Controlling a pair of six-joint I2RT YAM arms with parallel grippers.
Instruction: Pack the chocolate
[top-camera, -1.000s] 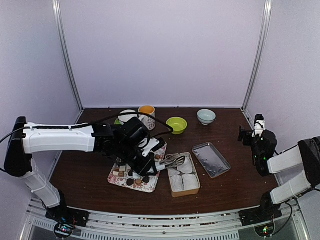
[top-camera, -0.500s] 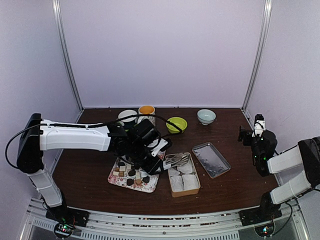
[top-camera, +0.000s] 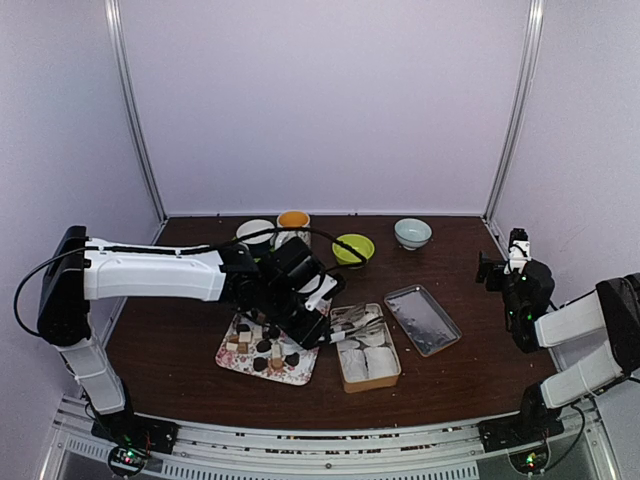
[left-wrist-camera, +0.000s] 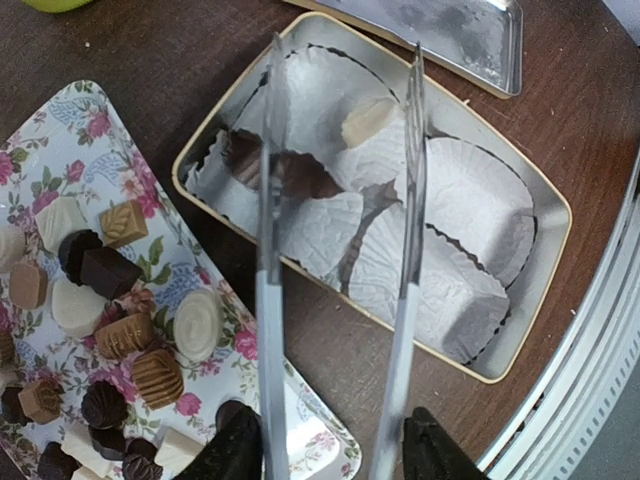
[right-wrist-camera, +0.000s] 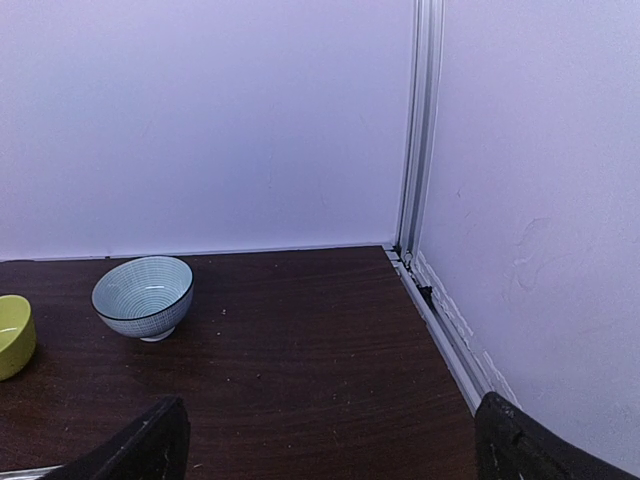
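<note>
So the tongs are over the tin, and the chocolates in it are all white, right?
Not all white. The tongs are over the tin, but beside the white chocolate lies dark brown chocolate. The left wrist view shows it.

Small dark brown, light brown and cream-white chocolates (left-wrist-camera: 125, 335) are scattered flat on a floral tray (left-wrist-camera: 85, 125). One dark piece (left-wrist-camera: 300, 178) and one cream piece (left-wrist-camera: 367, 120) are seated in paper cups (left-wrist-camera: 470, 200) inside the tin (left-wrist-camera: 545, 245).
</note>
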